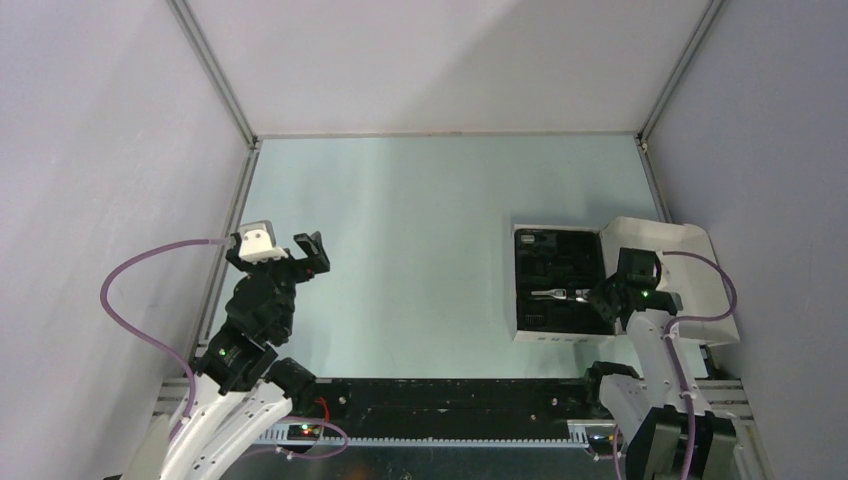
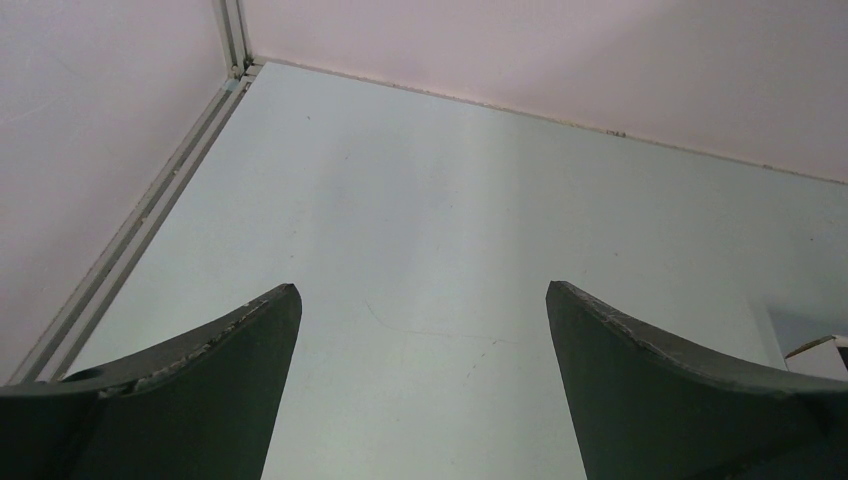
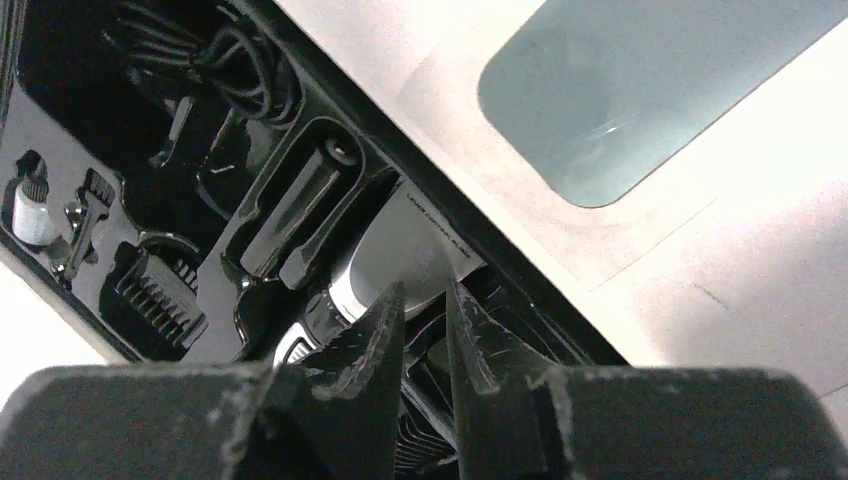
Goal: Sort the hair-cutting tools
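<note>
The hair-cutting tools lie in the black insert of a white box (image 1: 545, 335) at the right. The clipper body (image 1: 552, 293) with its silvery part (image 3: 400, 240) lies in the middle slot. A black elongated piece (image 3: 300, 205), a toothed comb attachment (image 3: 155, 290) and a coiled cord (image 3: 230, 70) sit in other slots. My right gripper (image 1: 603, 298) hovers just over the clipper's silvery end (image 3: 425, 290), its fingers nearly together with nothing between them. My left gripper (image 1: 285, 250) is open and empty over bare table at the far left (image 2: 422, 290).
The box's open lid (image 1: 680, 255) with a clear window (image 3: 640, 90) lies flat to the right of the insert, under my right arm. A small white-capped bottle (image 3: 30, 210) sits in the insert's corner. Grey walls enclose the table.
</note>
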{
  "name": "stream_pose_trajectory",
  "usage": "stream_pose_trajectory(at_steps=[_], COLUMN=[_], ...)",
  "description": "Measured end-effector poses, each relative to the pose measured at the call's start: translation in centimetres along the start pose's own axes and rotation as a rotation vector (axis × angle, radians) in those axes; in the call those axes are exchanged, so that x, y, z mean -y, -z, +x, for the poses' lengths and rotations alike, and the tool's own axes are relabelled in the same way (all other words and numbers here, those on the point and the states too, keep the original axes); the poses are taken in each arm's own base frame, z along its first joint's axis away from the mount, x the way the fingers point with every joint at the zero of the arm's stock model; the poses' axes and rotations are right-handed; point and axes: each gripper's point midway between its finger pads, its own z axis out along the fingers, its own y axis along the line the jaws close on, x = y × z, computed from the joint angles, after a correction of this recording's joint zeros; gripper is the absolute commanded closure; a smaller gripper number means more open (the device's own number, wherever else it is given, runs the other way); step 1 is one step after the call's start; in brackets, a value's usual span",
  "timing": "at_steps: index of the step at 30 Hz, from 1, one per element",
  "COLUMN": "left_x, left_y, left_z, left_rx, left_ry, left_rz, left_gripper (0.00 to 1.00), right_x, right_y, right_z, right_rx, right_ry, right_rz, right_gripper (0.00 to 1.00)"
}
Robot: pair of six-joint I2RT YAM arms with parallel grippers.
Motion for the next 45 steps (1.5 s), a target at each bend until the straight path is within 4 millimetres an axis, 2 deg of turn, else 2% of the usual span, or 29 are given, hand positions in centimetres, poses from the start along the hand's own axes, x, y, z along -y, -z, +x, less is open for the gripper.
stream_pose_trajectory(at_steps=[6,8,11,14,18,21,26,29,32,36,39,42,45], left_x=[0.0,0.0,0.0,0.0,0.0,0.0,0.1,0.2,0.5,0.8,0.9,1.0,1.0], left_y=[0.0,0.0,0.0,0.0,-0.1,-0.1,-0.1,-0.2,-0.3,-0.5,-0.6,-0.8,-0.9], left_z=[0.0,0.0,0.0,0.0,0.1,0.1,0.2,0.3,0.6,0.9,1.2,1.4,1.6], left_rx=[0.0,0.0,0.0,-0.002,-0.003,-0.005,-0.006,-0.012,-0.022,-0.036,-0.046,-0.055,-0.06], left_ry=[0.0,0.0,0.0,-0.001,-0.002,-0.004,-0.004,-0.008,-0.014,-0.024,-0.031,-0.038,-0.042], left_rz=[0.0,0.0,0.0,-0.001,-0.001,-0.001,0.0,0.005,0.015,0.022,0.021,0.021,0.02], left_gripper=[0.0,0.0,0.0,0.0,0.0,0.0,0.0,0.0,0.0,0.0,0.0,0.0,0.0], right_x=[-0.3,-0.5,-0.9,-1.9,-3.0,-2.8,-1.9,-2.6,-5.0,-12.6,-16.9,-19.9,-21.2], right_y=[-0.2,0.1,1.0,2.7,5.1,6.0,5.2,4.1,3.1,3.0,2.5,1.1,-0.4], right_z=[-0.2,-0.1,-0.3,-1.8,-4.3,-5.6,-6.6,-7.1,-6.6,-3.0,-0.4,2.0,4.2], right_rx=[0.008,0.003,0.009,0.061,0.157,0.204,0.203,0.166,0.131,0.085,0.057,0.024,-0.012], right_ry=[-0.046,-0.042,-0.023,-0.005,0.02,0.048,0.108,0.16,0.258,0.479,0.58,0.656,0.707], right_rz=[-0.043,-0.06,-0.083,-0.125,-0.165,-0.142,-0.045,-0.023,-0.055,-0.234,-0.313,-0.335,-0.33], right_gripper=[0.71,0.65,0.51,0.4,0.29,0.26,0.25,0.25,0.24,0.24,0.25,0.26,0.29])
